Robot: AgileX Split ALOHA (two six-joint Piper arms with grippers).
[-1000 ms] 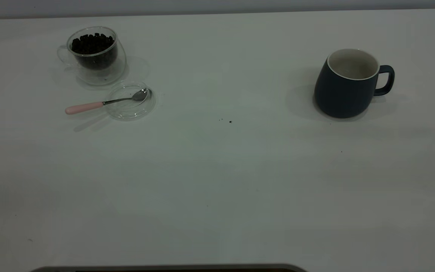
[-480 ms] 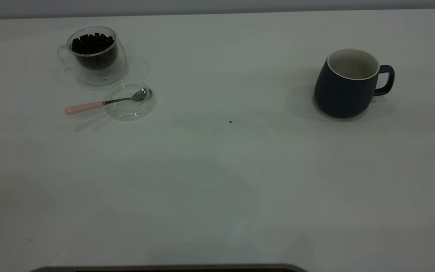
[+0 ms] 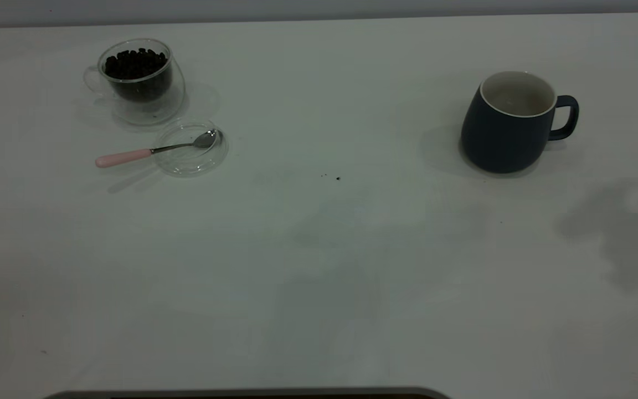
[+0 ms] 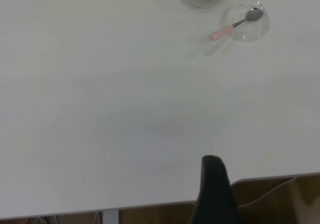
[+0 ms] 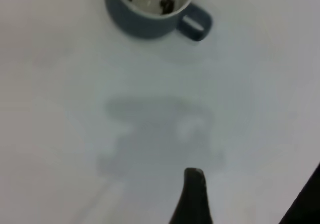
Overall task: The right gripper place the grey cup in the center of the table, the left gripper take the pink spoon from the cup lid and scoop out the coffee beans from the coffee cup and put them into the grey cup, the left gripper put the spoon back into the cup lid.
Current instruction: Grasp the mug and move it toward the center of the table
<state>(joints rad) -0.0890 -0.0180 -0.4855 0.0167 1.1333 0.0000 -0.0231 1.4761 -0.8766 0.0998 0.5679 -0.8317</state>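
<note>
Right gripper point(image 5: 194, 196): one dark finger visible above table point(image 3: 319, 266), well short of grey cup point(image 3: 510, 123); opening cannot tell, nothing held. Left gripper point(image 4: 215, 194): at near table edge, far from spoon; opening cannot tell.

Grey cup: upright, far right, handle pointing right.

Pink spoon point(image 3: 147, 151): long axis left-right, bowl in cup lid point(image 3: 190, 148), handle overhanging left.

Coffee cup point(image 3: 139, 77): behind lid, holding coffee beans point(image 3: 135, 62).

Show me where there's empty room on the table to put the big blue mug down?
The widest bare patch of the table is the middle and front, between the cup lid and the grey cup. It is crowded only at the far left, where the coffee cup, lid and pink spoon sit close.
</note>
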